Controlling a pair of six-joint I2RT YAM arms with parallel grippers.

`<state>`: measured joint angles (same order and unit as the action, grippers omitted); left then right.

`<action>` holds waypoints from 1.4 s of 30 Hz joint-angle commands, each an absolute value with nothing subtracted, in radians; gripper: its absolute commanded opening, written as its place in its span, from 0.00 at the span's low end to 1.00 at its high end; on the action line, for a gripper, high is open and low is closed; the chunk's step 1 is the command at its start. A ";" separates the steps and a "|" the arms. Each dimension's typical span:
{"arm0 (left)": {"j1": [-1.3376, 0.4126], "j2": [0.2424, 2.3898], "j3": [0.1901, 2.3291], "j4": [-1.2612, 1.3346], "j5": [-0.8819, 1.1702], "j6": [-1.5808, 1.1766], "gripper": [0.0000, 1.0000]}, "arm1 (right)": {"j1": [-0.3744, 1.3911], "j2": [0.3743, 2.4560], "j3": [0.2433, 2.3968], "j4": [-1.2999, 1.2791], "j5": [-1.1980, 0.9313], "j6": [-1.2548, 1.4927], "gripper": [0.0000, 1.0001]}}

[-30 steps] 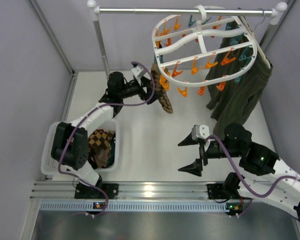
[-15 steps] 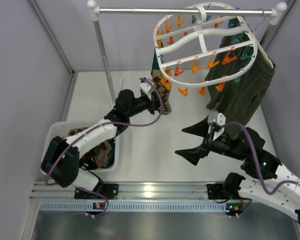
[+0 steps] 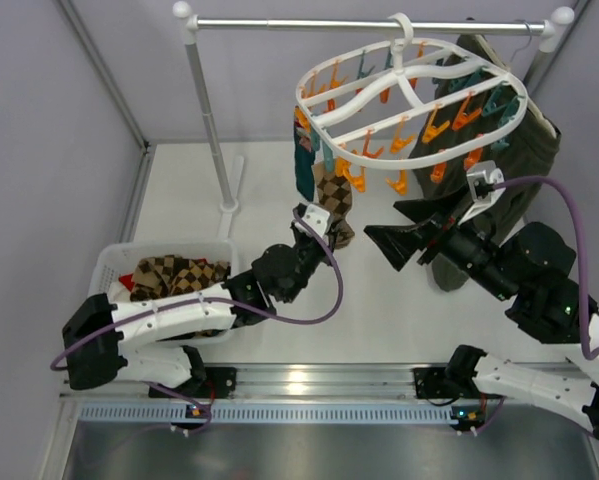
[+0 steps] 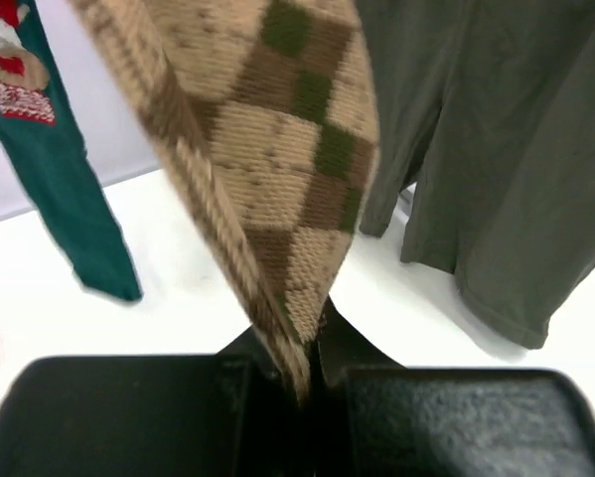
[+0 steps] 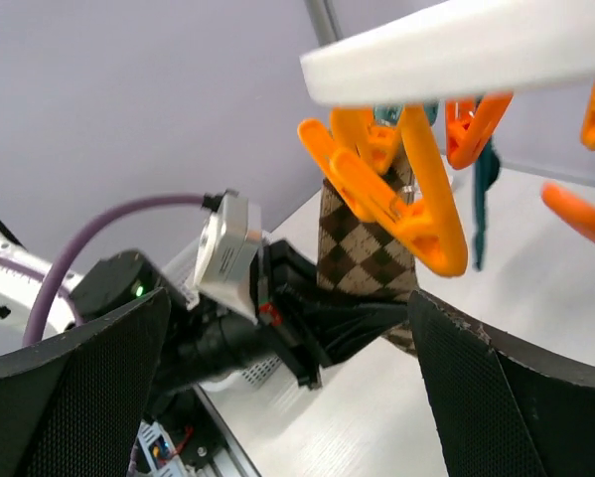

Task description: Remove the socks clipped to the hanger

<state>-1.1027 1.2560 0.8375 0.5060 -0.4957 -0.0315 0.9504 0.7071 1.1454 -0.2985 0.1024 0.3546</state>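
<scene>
Both tools reach toward hanger [image 3: 410, 76]: left tool [image 4: 312, 350] clamps argyle sock [image 4: 277, 159], right tool [image 3: 403, 228] gapes.

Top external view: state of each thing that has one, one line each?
left gripper, shut on the argyle sock's lower end
right gripper, open, holding nothing
argyle sock, hanging from the hanger, not yet off
teal sock, hanging from the hanger, untouched
hanger, hooked on the rail, tilted
basket, holding argyle socks
olive garment, hanging behind the hanger
</scene>
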 commanded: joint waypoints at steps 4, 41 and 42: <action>-1.278 1.304 0.867 0.557 -0.836 0.103 0.00 | 0.945 0.814 1.336 -0.495 0.178 0.358 1.00; -0.987 1.370 0.782 0.576 -0.632 -0.163 0.00 | 1.289 1.269 1.796 -0.670 0.654 0.261 0.77; -0.942 1.358 0.788 0.531 -0.609 -0.225 0.00 | 1.289 1.264 1.790 -0.663 0.650 0.256 0.77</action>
